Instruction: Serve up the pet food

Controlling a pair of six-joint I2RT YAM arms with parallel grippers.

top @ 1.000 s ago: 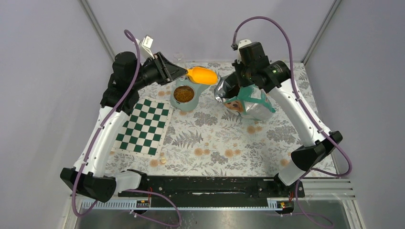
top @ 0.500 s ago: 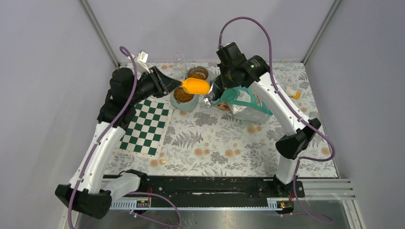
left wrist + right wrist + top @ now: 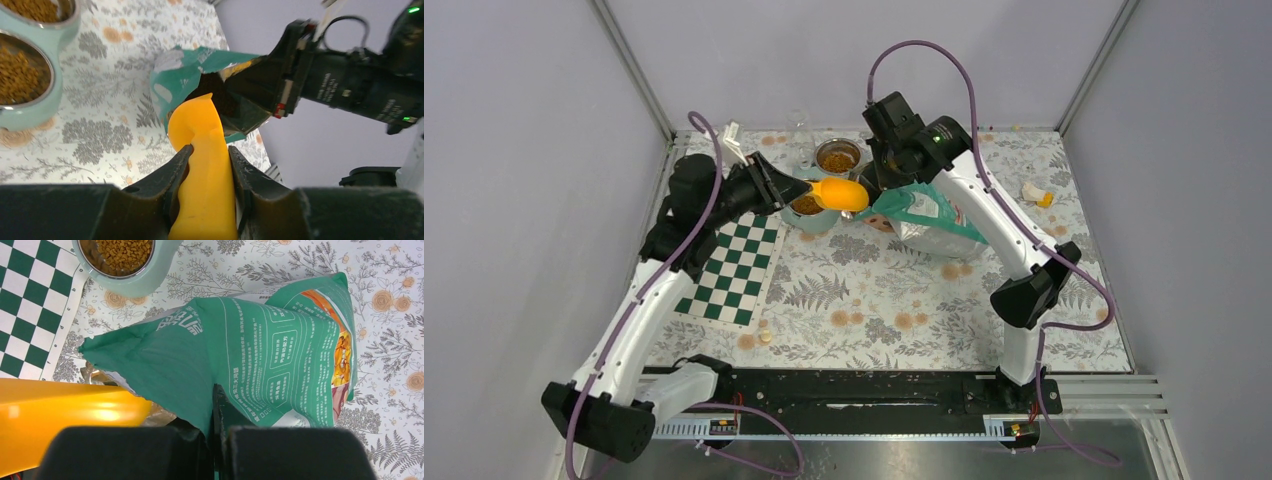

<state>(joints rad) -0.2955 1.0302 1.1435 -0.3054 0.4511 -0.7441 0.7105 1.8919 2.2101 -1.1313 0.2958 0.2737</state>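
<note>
step: scooping, scoop [image 3: 200, 145] tip was right at the pouch [image 3: 260, 350] mouth | left jaws: part-closed, clamped on scoop handle | right jaws: shut tight on pouch rim, pouch propped on counter [image 3: 874, 300] beside bowl [image 3: 145, 282] | kibble [image 3: 122, 252] in bowl | next: guessing dig deeper, lift level

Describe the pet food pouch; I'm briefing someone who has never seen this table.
On the floral tablecloth, look near the far edge, right of the chessboard mat and mint-green bowl. The pouch lies there, its open top pinched by the right gripper. It is the only teal bag with white print.
</note>
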